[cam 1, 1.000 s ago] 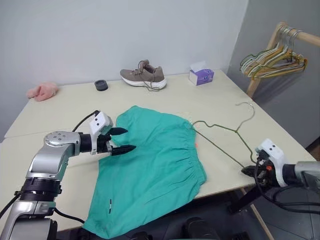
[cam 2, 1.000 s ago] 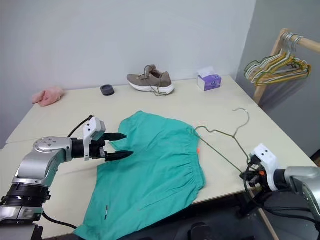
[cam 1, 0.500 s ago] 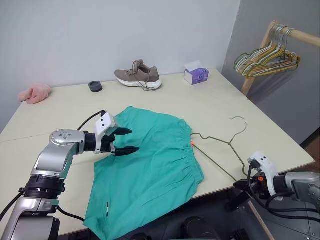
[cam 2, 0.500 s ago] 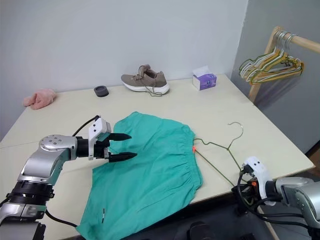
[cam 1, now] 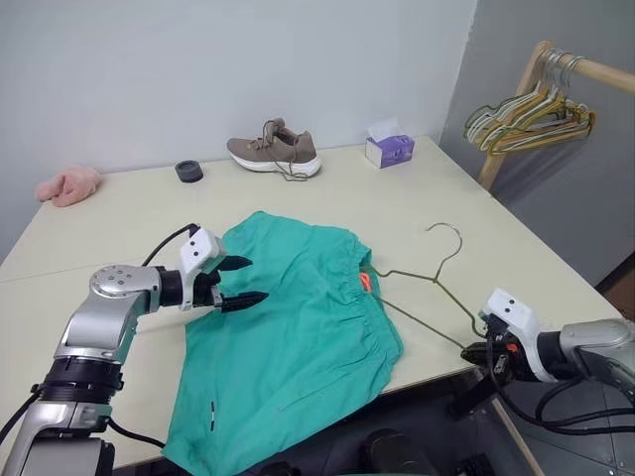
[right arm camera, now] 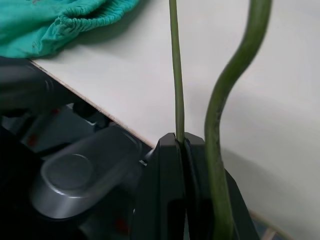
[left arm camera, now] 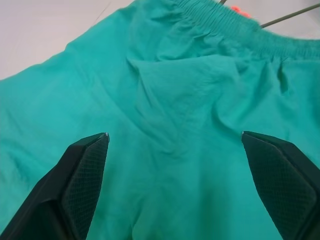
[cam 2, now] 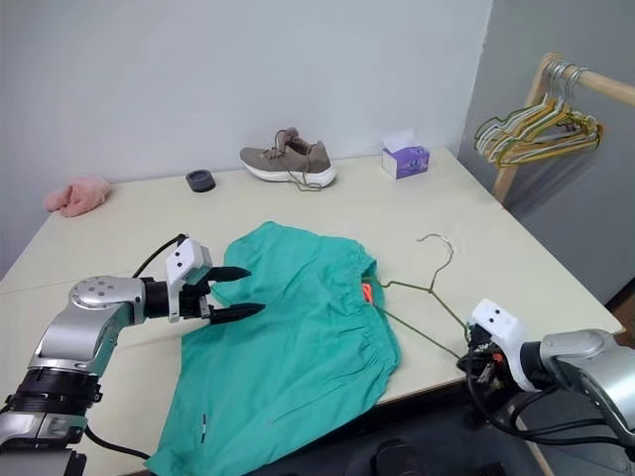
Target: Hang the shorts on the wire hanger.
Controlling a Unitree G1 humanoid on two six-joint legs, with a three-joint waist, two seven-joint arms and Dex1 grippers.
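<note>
The teal-green shorts (cam 1: 298,327) lie spread across the middle of the table, with their lower part hanging over the front edge. My left gripper (cam 1: 253,280) hovers open just above their left side, and the fabric (left arm camera: 165,75) shows between its wide-apart fingers. The olive-green wire hanger (cam 1: 435,280) lies flat to the right of the shorts. Its left corner reaches into the gathered waistband beside an orange tag (cam 1: 364,282). My right gripper (cam 1: 474,352) is shut on the hanger's near corner at the table's front right edge. The thin wire (right arm camera: 175,75) is pinched between its fingers.
At the back of the table are a brown shoe (cam 1: 275,154), a purple tissue box (cam 1: 388,150), a small black round thing (cam 1: 188,171) and a pink fluffy cloth (cam 1: 67,185). A wooden rack with a bunch of hangers (cam 1: 531,109) stands beyond the right edge.
My right gripper has dragged the hanger left, so its corner is now inside the waist opening. The left gripper has stayed open over the shorts. The camera swung right early on.
</note>
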